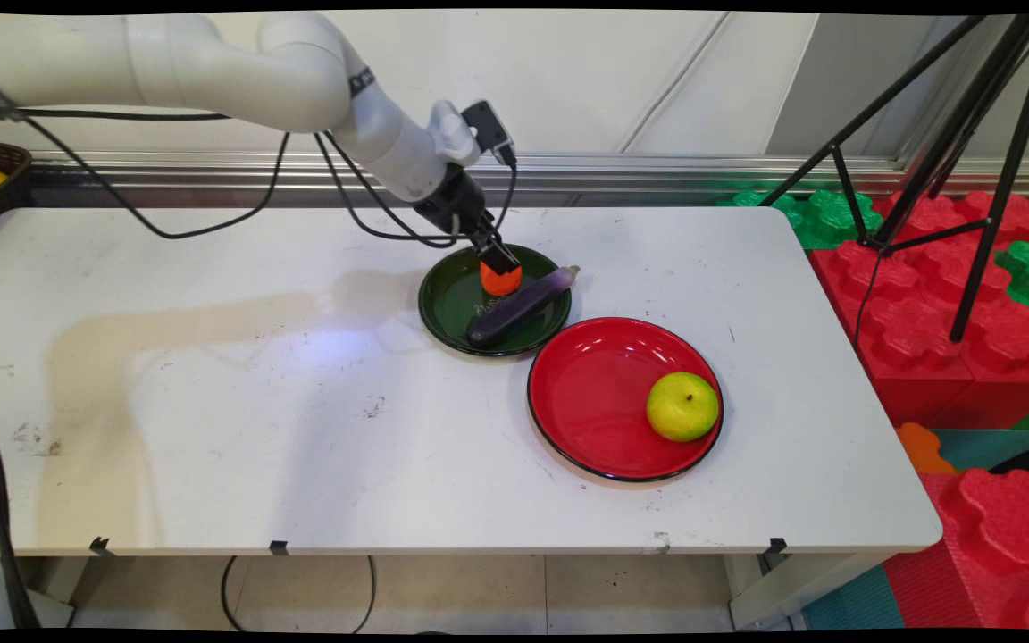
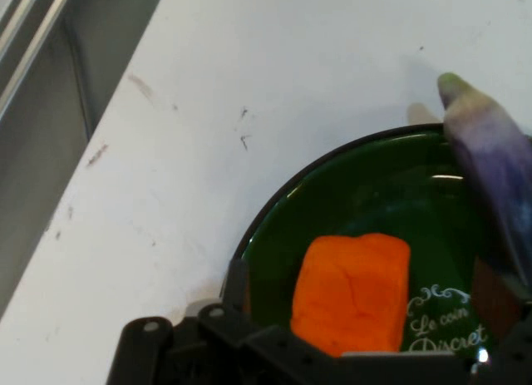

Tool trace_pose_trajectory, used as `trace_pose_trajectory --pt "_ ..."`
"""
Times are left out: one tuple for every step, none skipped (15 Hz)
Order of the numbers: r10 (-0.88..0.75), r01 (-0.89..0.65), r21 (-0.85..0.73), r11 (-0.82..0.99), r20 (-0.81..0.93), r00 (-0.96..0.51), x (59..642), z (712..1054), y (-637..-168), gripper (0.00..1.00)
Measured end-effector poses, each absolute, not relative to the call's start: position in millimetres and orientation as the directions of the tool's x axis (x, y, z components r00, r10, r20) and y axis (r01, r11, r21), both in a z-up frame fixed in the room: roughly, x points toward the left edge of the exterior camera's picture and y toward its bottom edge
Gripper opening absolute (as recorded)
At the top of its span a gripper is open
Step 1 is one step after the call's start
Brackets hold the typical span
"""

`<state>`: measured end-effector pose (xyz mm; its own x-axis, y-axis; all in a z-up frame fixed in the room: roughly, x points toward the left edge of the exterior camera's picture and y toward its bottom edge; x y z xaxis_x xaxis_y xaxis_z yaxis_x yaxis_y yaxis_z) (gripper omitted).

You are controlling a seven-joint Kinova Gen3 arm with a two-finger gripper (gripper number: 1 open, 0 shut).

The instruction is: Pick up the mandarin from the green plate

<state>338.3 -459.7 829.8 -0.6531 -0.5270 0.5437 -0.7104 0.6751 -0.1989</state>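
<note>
While the white arm reaches down from the upper left, its black end effector (image 1: 498, 259) sits directly on top of an orange block (image 1: 501, 279) that lies inside a dark green plate (image 1: 447, 299) near the middle of the white counter (image 1: 255, 402). From the main view the fingers appear to bracket the block's top, but whether they pinch it or merely stand beside it cannot be told. Seen from the hand camera, the orange block (image 2: 353, 292) fills the space just above the black linkage, resting on the green plate (image 2: 382, 194), whose glossy surface carries white lettering beside the block.

A purple eggplant (image 1: 519, 306) lies aslant across the same green plate, just beside the orange block on the side toward the red plate, its pale green stem end poking over the plate's far rim. In the hand view the eggplant (image 2: 490, 177) runs along the picture's right edge, its stem end reaching beyond the rim onto the counter (image 2: 274, 77).

Touching or nearly touching the green plate's near-right rim is a larger red plate (image 1: 586, 402) with a black edge. A yellow-green apple (image 1: 682, 406) rests on the red plate, on the side farthest from the green plate. Black cables hang from the arm behind the green plate.
</note>
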Motion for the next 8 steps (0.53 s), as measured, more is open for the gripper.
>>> trace_pose_trajectory --pt "-0.528 -0.706 -0.201 0.679 0.535 -0.660 337 825 -464 1.00" --pt "-0.528 -0.702 -0.202 0.683 0.527 -0.666 336 822 -466 1.00" --pt "-0.529 -0.697 -0.205 0.687 0.518 -0.673 335 817 -469 1.00" --pt "-0.530 -0.694 -0.207 0.690 0.509 -0.679 334 813 -472 1.00" --pt "-0.532 -0.692 -0.210 0.691 0.500 -0.683 334 810 -474 1.00" --pt "-0.535 -0.690 -0.211 0.692 0.493 -0.687 334 806 -476 1.00" --pt "-0.536 -0.689 -0.213 0.693 0.487 -0.690 334 804 -477 1.00" --pt "-0.538 -0.686 -0.215 0.695 0.478 -0.695 334 800 -478 1.00"
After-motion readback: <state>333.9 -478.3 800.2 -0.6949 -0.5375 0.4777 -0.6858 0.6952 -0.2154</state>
